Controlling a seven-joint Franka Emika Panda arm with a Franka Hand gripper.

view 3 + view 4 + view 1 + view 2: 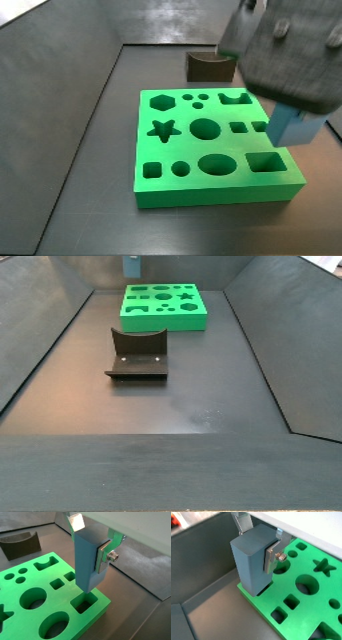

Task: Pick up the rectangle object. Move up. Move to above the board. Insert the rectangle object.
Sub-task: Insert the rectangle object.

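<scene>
— What is the gripper (90, 549) doing?
— It is pointing downward, its silver fingers (271, 557) clamping a blue block (85, 562), hanging low over a green board's (40, 587) edge.

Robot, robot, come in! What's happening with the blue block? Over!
Gripper shut on rectangle object. Its lower end in the air above board, near a rectangular hole, corner edge. Nothing blocking.

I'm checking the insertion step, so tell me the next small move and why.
Probably shift over the rectangular hole, then ease straight down. The gripper holds the rectangle object upright, and in both wrist views its lower end still hangs clear above the board, near the rectangular hole at a corner. It has not entered yet, so go slowly.
</scene>
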